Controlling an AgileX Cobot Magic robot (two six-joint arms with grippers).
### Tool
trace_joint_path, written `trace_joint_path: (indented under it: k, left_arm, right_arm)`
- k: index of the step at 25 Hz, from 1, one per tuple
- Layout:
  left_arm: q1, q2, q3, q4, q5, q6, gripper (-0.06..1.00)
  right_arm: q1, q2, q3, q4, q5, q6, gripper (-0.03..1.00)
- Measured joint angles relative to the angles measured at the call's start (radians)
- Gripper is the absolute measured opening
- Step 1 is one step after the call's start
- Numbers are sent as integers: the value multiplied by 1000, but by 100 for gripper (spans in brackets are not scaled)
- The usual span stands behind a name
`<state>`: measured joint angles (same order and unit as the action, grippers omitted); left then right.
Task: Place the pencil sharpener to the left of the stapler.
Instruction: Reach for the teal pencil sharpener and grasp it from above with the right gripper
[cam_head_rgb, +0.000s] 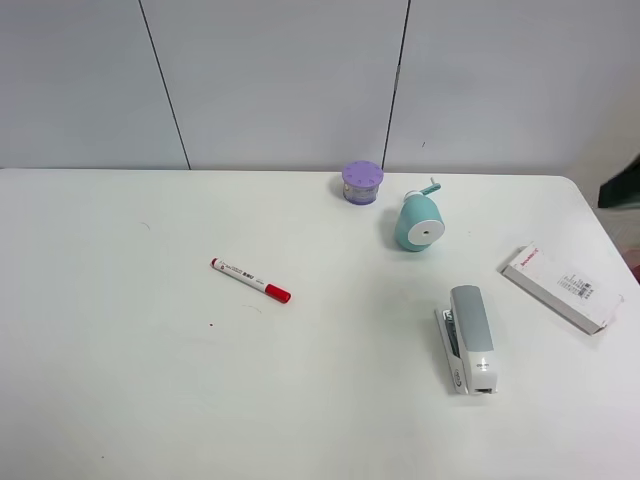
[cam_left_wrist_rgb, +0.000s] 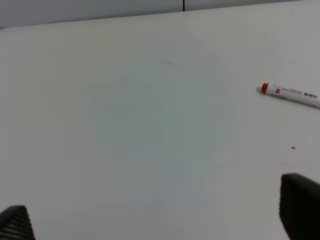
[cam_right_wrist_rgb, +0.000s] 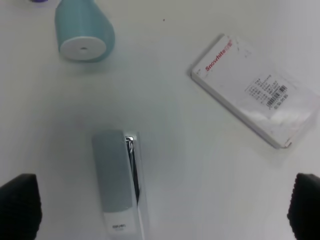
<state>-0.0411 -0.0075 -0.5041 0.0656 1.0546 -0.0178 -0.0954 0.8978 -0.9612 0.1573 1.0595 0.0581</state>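
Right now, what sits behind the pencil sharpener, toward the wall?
A small purple lidded container, behind and slightly left of the pencil sharpener, not touching. The sharpener's own body hides the tabletop right behind it.

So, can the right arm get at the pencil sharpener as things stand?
Probably yes: its fingers are spread, and the pencil sharpener lies apart from the stapler, with bare table between.
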Motion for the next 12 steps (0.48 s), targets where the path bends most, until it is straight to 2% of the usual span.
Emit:
trace_joint_path:
  k: [6,12]
  left_arm:
    - [0,0,0,0,0,0,99]
    - [0,0,0,0,0,0,99]
  right_arm:
    - [8,327,-214,21,71,0,99]
    - [108,614,-454,26,144,-3,99]
